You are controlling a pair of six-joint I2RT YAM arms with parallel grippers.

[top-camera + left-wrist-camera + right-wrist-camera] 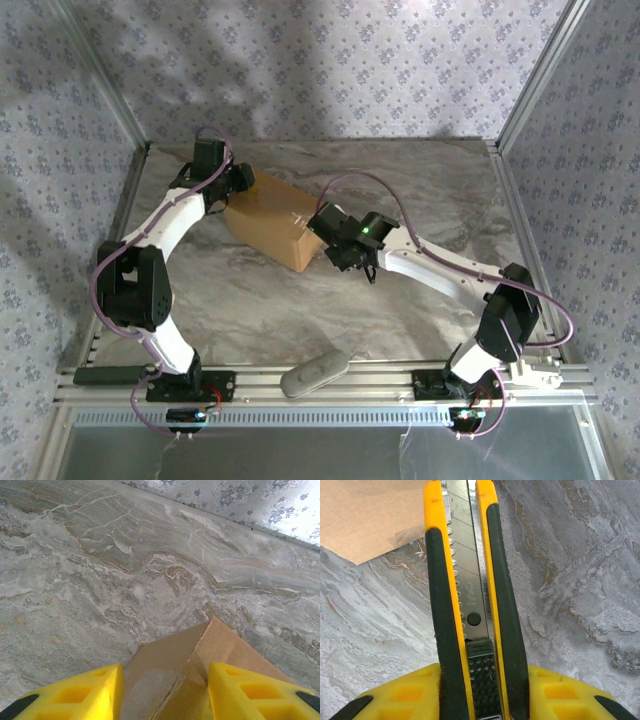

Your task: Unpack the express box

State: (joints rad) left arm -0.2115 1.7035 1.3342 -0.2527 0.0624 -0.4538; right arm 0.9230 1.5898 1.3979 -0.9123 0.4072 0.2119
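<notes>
The express box (272, 222) sits on my marble table (420, 190), left of centre and towards the back, its flaps down. At its far left end my left gripper (230, 180) straddles a corner of the carton with fingers (85, 692) apart; I cannot tell whether they pinch the cardboard. At the box's near right corner my right gripper (345, 260) is clenched on a yellow-and-black utility knife (470, 590), blade out. A grey oblong thing (313, 372) lies on the front rail.

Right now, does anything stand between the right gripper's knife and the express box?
Nothing visible does. The right gripper holds the utility knife just beside a corner of the express box, with only bare table between them.
</notes>
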